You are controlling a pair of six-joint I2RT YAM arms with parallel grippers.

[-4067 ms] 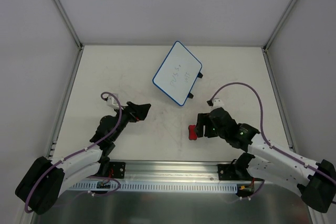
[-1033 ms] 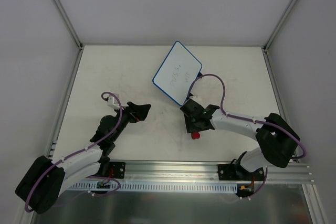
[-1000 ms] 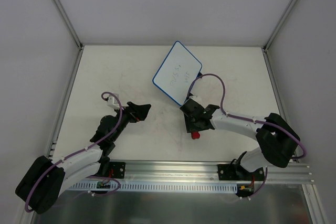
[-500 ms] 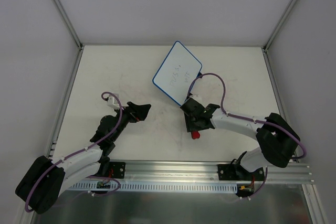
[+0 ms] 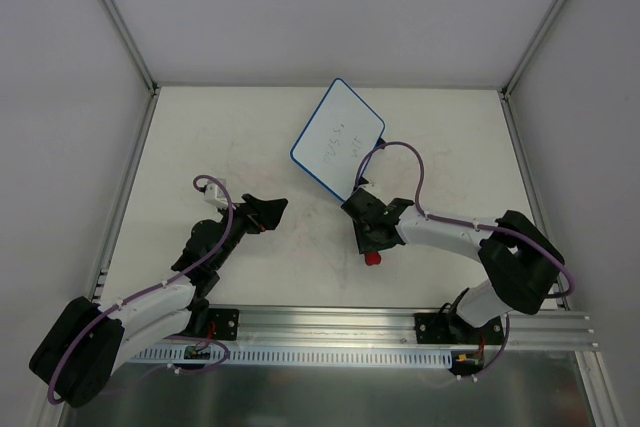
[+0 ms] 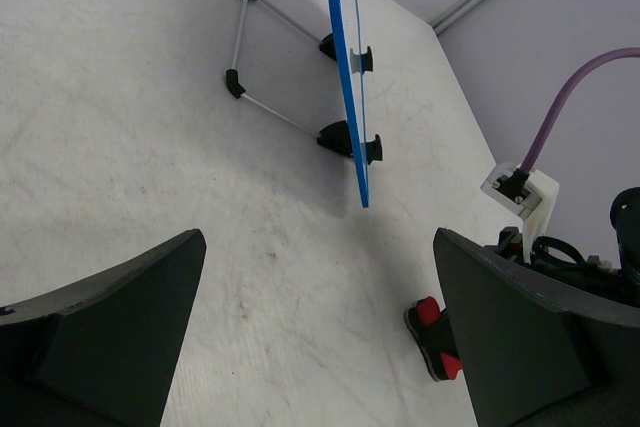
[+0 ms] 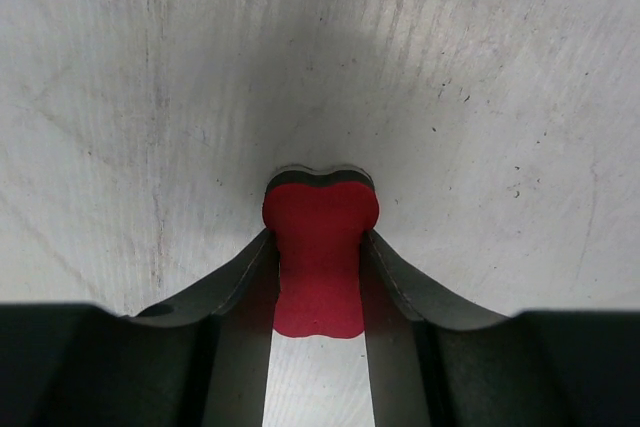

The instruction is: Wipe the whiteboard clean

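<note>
The whiteboard [image 5: 338, 139], white with a blue rim and faint handwriting, stands tilted on the table at the back centre. In the left wrist view the whiteboard [image 6: 347, 77] shows edge-on. The small red eraser [image 5: 373, 257] lies flat on the table below it. My right gripper [image 5: 369, 235] reaches down over the eraser [image 7: 318, 257], shut on its narrow waist with both fingers touching its sides. My left gripper [image 5: 268, 209] rests open to the left, holding nothing. The eraser [image 6: 432, 337] shows beside its right finger.
A wire stand [image 6: 270, 62] with black feet props the whiteboard from behind. The right arm's purple cable [image 5: 400, 162] loops close to the board's lower corner. Walls and metal frame rails [image 5: 120, 217] border the table; a slotted rail [image 5: 330, 352] runs along the near edge.
The right arm swung in from the right to stand over the eraser, and in the last second its jaws have closed on the eraser's waist. The left arm and board have not moved; the eraser has shifted slightly to the right.
</note>
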